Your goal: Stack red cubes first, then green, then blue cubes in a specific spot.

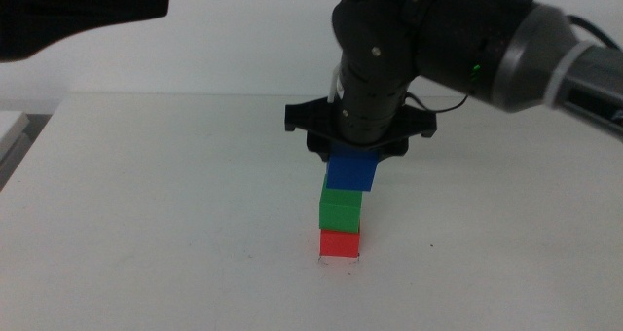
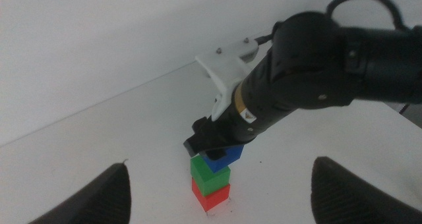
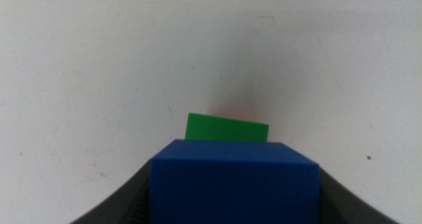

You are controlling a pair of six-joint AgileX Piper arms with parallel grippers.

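Middle view, left to right: white bench (image 1: pixel 146 204); mid-bench, matte red cube (image 1: pixel 340 242) at bottom, bright green cube (image 1: pixel 341 209) on it, dark blue cube (image 1: pixel 351 171) just above, pinched by right pincer (image 1: pixel 353 156). Left pincer (image 2: pixel 217 191) spread wide, well apart from stack.

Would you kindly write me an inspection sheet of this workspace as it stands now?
Surface: white table, bare around the stack.
Job's things: red cube on the table; green cube on it; blue cube held just above the green one.
Clutter: nothing seen.
Grippers: right gripper above the stack, jaws shut on the blue cube; left gripper waits away from the stack, jaws wide open.
Cables: thin dark cable along the right arm.
Surroundings: plain white wall; dark object at the upper left corner.
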